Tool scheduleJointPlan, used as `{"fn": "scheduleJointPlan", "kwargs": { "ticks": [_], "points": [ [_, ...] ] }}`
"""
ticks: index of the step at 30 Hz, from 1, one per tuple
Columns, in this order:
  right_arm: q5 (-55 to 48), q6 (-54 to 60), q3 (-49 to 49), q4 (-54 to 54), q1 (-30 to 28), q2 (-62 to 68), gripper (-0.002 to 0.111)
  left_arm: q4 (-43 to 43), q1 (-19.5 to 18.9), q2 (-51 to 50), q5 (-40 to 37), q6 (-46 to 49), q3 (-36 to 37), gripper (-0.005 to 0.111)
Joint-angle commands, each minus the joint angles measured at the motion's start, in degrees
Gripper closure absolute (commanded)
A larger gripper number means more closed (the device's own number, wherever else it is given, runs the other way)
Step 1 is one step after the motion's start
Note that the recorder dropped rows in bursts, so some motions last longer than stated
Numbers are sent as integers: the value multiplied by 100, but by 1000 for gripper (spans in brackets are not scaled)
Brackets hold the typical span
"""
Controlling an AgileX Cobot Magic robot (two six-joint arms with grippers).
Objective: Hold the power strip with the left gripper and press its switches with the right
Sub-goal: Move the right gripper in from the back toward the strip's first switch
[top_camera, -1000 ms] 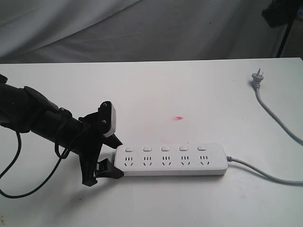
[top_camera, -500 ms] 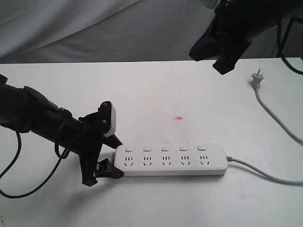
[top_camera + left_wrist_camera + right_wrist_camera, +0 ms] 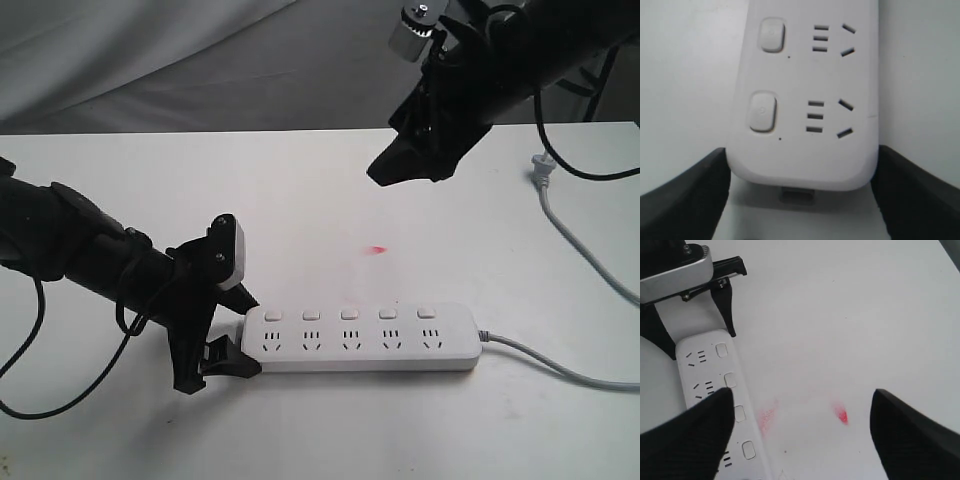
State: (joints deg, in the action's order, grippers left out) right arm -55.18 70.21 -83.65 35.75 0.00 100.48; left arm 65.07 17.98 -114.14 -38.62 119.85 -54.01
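The white power strip (image 3: 360, 340) lies flat on the table with its grey cord (image 3: 560, 366) running off to the right. Its five switches (image 3: 348, 313) form a row along the far side. My left gripper (image 3: 243, 335) is shut on the strip's left end, one finger on each long side. In the left wrist view the rounded end of the power strip (image 3: 805, 150) sits between the black fingers (image 3: 685, 200), with two switches (image 3: 762, 111) showing. My right gripper (image 3: 400, 165) hangs open in the air above the table's far side, holding nothing. Its wrist view looks down on the power strip (image 3: 710, 385).
The grey plug (image 3: 541, 165) lies at the far right of the white table (image 3: 150, 430), its cord trailing along the right edge. A small red mark (image 3: 377, 249) sits on the table behind the strip, also seen in the right wrist view as a red mark (image 3: 842, 415).
My right arm has come into view from the upper right and moved down and left over the table. The left gripper and the strip have not moved.
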Motion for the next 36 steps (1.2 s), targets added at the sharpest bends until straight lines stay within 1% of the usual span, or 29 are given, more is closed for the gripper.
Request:
{"fn": "scheduleJointPlan", "kwargs": {
  "ticks": [1, 5, 12, 16, 19, 22, 24, 27, 29, 31, 36],
  "points": [
    [134, 26, -41, 180, 16, 75, 34, 65, 26, -14, 90, 4, -34, 107],
    [479, 50, -41, 348, 16, 75, 34, 65, 26, -14, 90, 4, -34, 107],
    [477, 70, -41, 492, 16, 105, 34, 65, 26, -14, 90, 4, -34, 107],
    [355, 595, -41, 514, 16, 156, 34, 65, 26, -14, 90, 4, -34, 107],
    [266, 897, -41, 834, 16, 243, 34, 65, 26, -14, 90, 4, -34, 107],
    [647, 897, -41, 1033, 16, 334, 34, 65, 26, -14, 90, 4, -34, 107],
    [696, 908, -41, 1062, 16, 381, 34, 65, 26, -14, 90, 4, -34, 107],
    [337, 1383, -41, 1062, 16, 585, 34, 65, 26, -14, 90, 4, -34, 107],
    [194, 1410, -41, 1075, 43, 740, 34, 65, 26, -14, 90, 4, -34, 107],
    [-45, 1691, -41, 1103, 92, 906, 34, 65, 26, -14, 90, 4, -34, 107],
    [-164, 2203, -41, 1204, 472, 1264, 34, 65, 26, -14, 90, 4, -34, 107]
  ]
}}
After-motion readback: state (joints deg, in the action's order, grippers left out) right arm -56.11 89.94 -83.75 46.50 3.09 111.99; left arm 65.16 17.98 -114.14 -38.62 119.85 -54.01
